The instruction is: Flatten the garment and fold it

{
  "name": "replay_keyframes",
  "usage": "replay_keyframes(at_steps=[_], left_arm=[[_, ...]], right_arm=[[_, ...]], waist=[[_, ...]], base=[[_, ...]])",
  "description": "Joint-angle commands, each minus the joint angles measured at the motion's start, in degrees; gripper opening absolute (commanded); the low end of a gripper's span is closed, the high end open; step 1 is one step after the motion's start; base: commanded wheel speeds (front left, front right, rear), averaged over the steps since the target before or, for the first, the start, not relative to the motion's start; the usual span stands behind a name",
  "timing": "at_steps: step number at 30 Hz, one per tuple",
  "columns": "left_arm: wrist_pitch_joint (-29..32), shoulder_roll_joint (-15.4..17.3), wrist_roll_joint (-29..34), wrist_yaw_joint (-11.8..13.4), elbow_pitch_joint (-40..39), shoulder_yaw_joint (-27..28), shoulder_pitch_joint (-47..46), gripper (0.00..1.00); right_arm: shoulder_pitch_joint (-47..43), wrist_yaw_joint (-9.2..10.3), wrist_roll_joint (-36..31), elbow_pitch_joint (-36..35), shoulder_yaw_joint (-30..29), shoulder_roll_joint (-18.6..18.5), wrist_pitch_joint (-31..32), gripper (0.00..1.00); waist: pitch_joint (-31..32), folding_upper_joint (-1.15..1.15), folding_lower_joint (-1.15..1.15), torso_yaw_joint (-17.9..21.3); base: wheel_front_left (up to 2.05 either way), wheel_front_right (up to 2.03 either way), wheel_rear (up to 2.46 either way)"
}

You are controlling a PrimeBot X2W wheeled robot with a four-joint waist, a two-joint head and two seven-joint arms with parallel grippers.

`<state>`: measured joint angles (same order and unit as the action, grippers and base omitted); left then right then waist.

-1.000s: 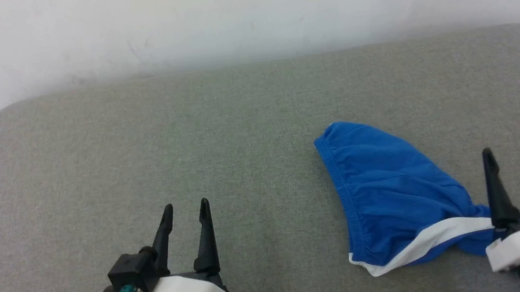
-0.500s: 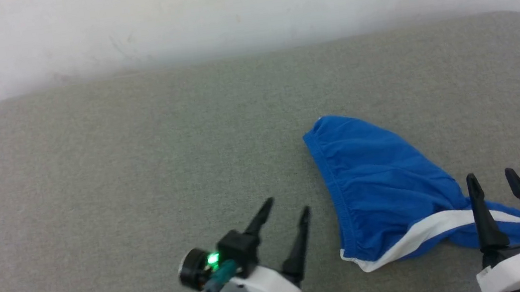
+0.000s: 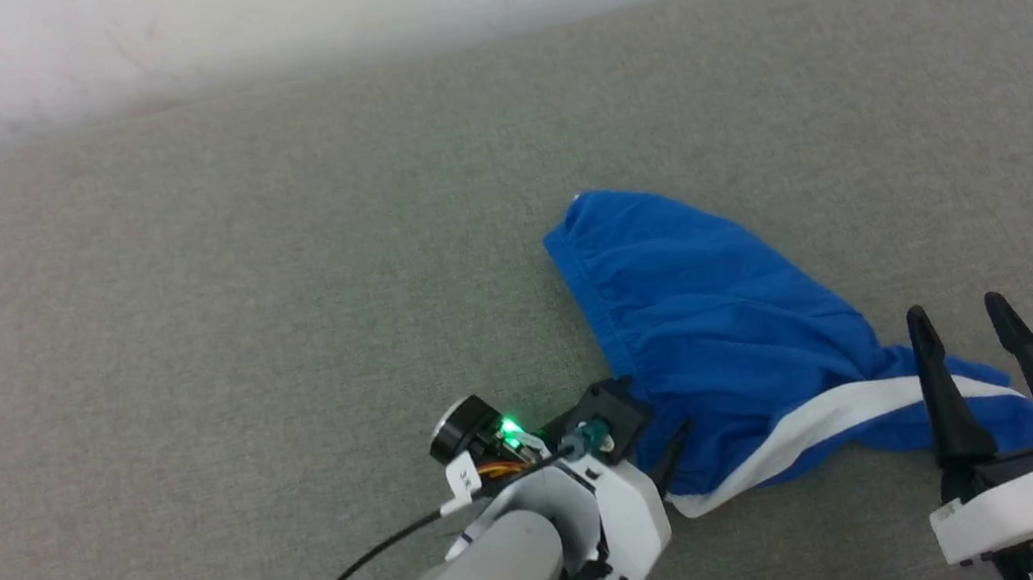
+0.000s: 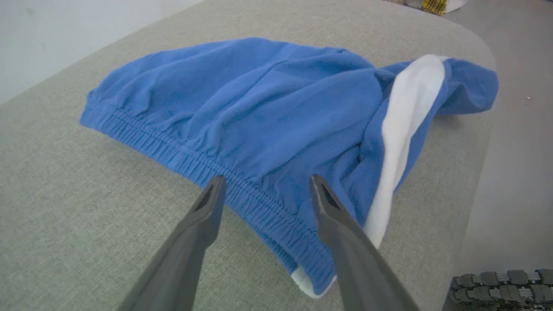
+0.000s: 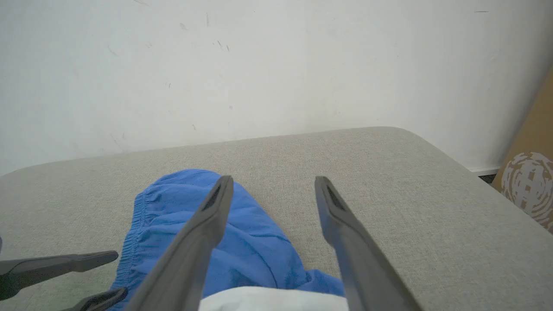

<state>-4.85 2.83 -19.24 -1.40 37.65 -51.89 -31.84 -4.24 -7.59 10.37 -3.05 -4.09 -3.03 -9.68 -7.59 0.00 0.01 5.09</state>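
Left gripper (image 4: 266,179): arm slanted rightward, fingers spread at the garment's (image 3: 721,323) gathered edge. Right gripper (image 3: 953,305): near right, fingers spread (nothing pinched). Garment lay right of centre on the counter (image 3: 182,324); its long axis ran far-left to near-right.

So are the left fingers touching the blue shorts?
Cannot tell. In the left wrist view the left gripper, fingers open, overlaps the blue shorts at the waistband, but neither contact nor a gap shows plainly.

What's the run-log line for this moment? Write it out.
garment: bunched, unfolded on grey surface | left hand: open, at waistband | right hand: open, over white stripe | fold: not started
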Motion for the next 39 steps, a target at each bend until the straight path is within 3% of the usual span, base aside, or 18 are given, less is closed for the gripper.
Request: replay_keyframes(at_steps=[1,8,12,13,15,20,28,39], left_arm=[[1.9,0.0,-1.4,-0.2,2.2,-1.4,-2.3,1.0],[13.3,0.0,-6.2,-1.9,8.2,-7.3,-6.3,1.0],[23.1,0.0,-9.6,-3.3,10.6,-11.3,-7.5,1.0],[25.1,0.0,-10.4,-3.6,10.9,-12.3,-7.7,0.82],[28.2,0.0,-11.8,-4.2,11.3,-13.8,-8.0,0.0],[27.8,0.0,-14.1,-3.7,11.1,-14.8,-9.5,0.0],[16.1,0.2,-18.1,-0.8,12.6,-8.8,-13.4,0.0],[8.3,7.1,-27.5,2.0,14.7,2.0,-7.4,0.0]], right_arm=[[1.1,0.1,0.6,-0.3,0.1,0.1,-0.4,1.0],[2.1,0.1,0.9,0.1,0.2,0.1,-0.7,1.0],[2.6,0.1,1.2,0.7,0.5,0.1,-0.9,1.0],[2.8,0.1,1.3,0.8,0.6,0.1,-1.0,1.0],[3.0,0.1,1.5,1.1,0.7,0.1,-1.2,1.0],[3.4,0.1,1.9,1.7,0.9,0.1,-1.7,1.0],[2.9,0.1,2.4,2.7,0.1,0.1,-1.7,1.0],[0.8,0.1,3.3,2.7,-0.4,0.1,-0.8,1.0]], waist=[[-2.4,0.0,-0.01,1.6],[-4.5,0.0,-0.01,2.2],[-5.0,0.0,-0.01,2.6],[-5.1,0.0,-0.01,2.6],[-5.3,0.0,-0.01,2.8],[-5.3,0.0,-0.01,2.6],[-3.7,0.0,-0.01,0.7],[-1.5,0.0,-0.01,-1.1]], base=[[0.0,0.0,0.0],[0.0,0.0,0.0],[0.0,0.0,0.0],[0.0,0.0,0.0],[0.0,0.0,0.0],[0.0,0.0,0.0],[0.0,0.0,0.0],[0.0,0.0,0.0]])
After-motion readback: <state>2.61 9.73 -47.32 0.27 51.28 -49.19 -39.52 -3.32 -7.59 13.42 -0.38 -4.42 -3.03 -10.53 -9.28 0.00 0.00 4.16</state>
